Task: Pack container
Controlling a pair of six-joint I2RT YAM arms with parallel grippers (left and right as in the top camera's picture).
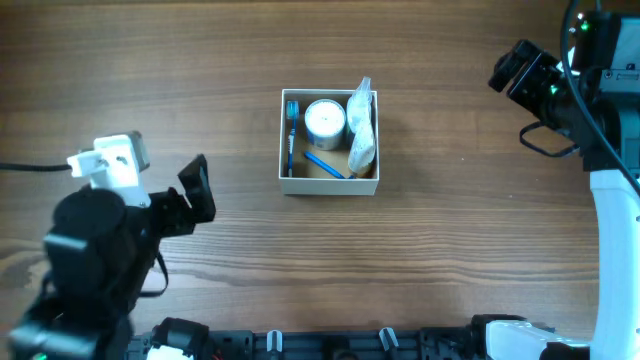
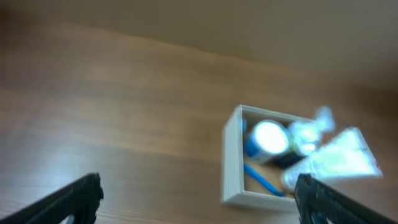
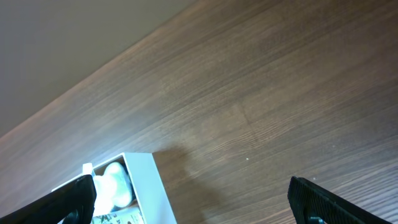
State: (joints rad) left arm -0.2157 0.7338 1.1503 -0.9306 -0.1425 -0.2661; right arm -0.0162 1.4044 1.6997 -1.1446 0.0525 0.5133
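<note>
The container [image 1: 283,150] is a shallow white-walled box with a tan inside at the table's middle. In it lie a round white jar [image 1: 324,120], a blue toothbrush [image 1: 292,130], a blue pen-like stick [image 1: 323,164] and a clear plastic packet [image 1: 362,125] that leans over the right wall. The box also shows in the left wrist view [image 2: 231,162], blurred, and in the right wrist view [image 3: 152,186]. My left gripper [image 1: 198,190] is open and empty, well left of the box. My right gripper [image 1: 520,68] is open and empty, far right of it.
The table is bare brown wood [image 1: 450,220] around the box. The left arm's body [image 1: 95,250] fills the near left corner. The right arm [image 1: 615,200] runs along the right edge.
</note>
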